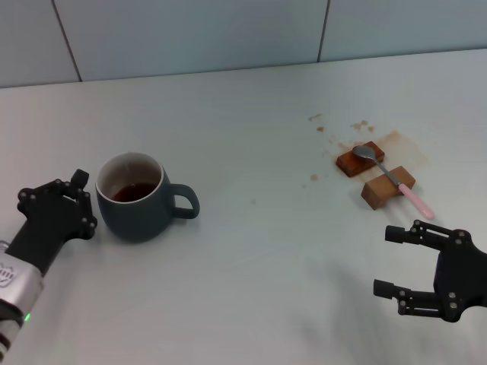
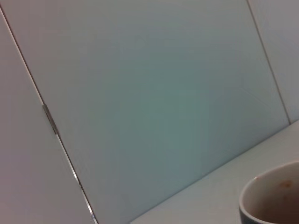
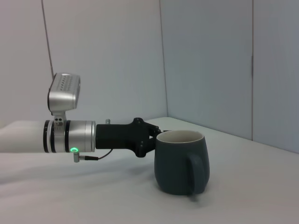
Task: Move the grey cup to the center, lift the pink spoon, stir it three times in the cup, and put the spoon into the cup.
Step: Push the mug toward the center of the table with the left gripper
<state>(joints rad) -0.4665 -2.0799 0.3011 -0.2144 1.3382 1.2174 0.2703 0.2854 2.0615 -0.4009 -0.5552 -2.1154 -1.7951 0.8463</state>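
Note:
The grey cup [image 1: 141,199] stands on the left of the table with dark liquid inside, its handle pointing right. It also shows in the right wrist view [image 3: 181,161], and its rim shows in the left wrist view [image 2: 271,198]. My left gripper [image 1: 85,201] is shut right against the cup's left side; it also shows in the right wrist view [image 3: 145,137]. The pink spoon [image 1: 415,200] lies across two brown wooden blocks [image 1: 388,188] at the right. My right gripper [image 1: 386,261] is open and empty, in front of the spoon and apart from it.
Brown stains [image 1: 392,139] mark the white table [image 1: 259,251] around the blocks. A pale panelled wall [image 1: 228,30] runs along the back edge of the table.

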